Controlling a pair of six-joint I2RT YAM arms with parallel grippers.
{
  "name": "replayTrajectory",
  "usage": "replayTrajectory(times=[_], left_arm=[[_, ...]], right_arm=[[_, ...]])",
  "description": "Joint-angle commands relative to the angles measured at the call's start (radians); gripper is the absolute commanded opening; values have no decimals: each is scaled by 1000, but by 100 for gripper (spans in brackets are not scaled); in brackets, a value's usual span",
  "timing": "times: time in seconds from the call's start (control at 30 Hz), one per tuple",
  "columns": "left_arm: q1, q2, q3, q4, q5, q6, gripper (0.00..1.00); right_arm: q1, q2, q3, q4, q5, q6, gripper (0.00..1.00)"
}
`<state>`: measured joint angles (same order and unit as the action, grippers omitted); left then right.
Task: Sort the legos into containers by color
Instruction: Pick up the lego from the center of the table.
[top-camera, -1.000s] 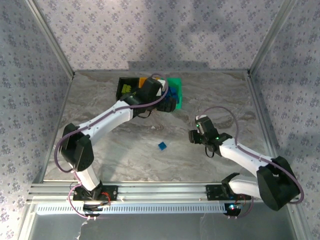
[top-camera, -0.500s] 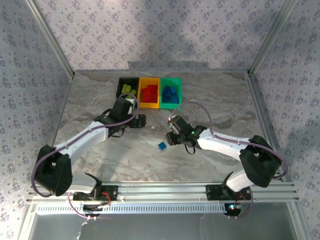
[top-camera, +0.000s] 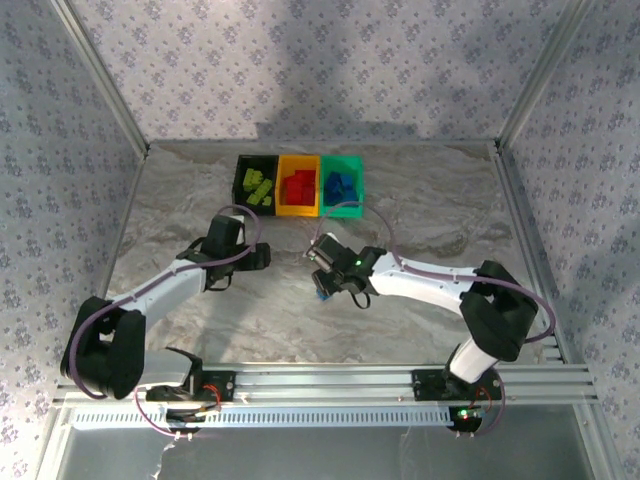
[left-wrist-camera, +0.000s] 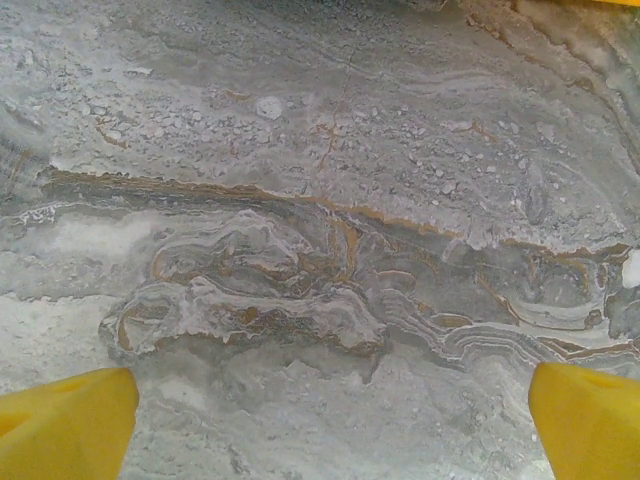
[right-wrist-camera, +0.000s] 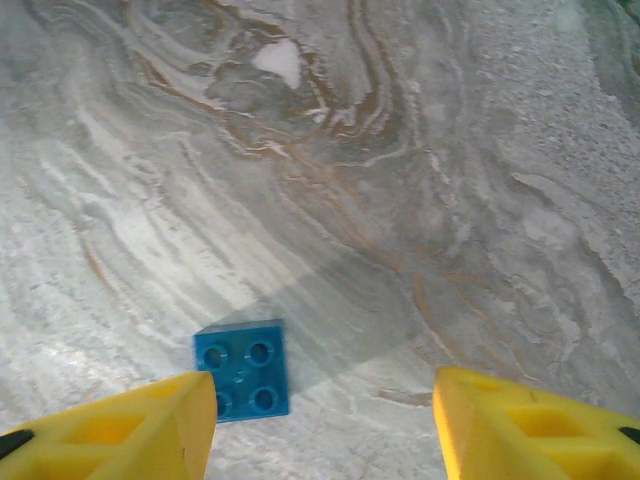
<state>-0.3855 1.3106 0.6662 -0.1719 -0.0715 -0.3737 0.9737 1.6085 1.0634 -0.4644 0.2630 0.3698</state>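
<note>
One loose blue lego (right-wrist-camera: 243, 367) lies studs-up on the marble table (top-camera: 430, 200), also visible as the blue lego (top-camera: 321, 293) from above. My right gripper (right-wrist-camera: 325, 425) hovers over it, open, with the brick just inside its left fingertip (right-wrist-camera: 120, 430). From above, the right gripper (top-camera: 322, 274) sits mid-table. The containers stand at the back: the black bin (top-camera: 243, 170) holds lime green legos, the yellow-orange bin (top-camera: 299, 209) red ones, the teal-green bin (top-camera: 352, 209) blue ones. My left gripper (top-camera: 265, 256) is open wide over bare marble, as the left gripper (left-wrist-camera: 330, 425) shows.
Patterned walls with metal frame posts (top-camera: 120, 120) enclose the table on three sides. A metal rail (top-camera: 320, 385) with both arm bases runs along the near edge. Bare marble lies to the left and right of the arms.
My left arm has drawn back from over the bins toward the near left. My right arm has swung left across the table and now sits over the blue lego.
</note>
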Motion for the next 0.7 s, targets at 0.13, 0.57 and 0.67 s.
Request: replayTrajectory(times=[0.13,0.57,0.67], left_arm=[[15,-18,-12,68,41,6,100],[18,-10,-7,58,59,-4,100],[17,-4,-8,61,59,-5,100]], right_arm=[[29,46,71,-71,-14,48,61],[43,135,48,-34,-63,85,61],[43,155,35,-19,-73,98,61]])
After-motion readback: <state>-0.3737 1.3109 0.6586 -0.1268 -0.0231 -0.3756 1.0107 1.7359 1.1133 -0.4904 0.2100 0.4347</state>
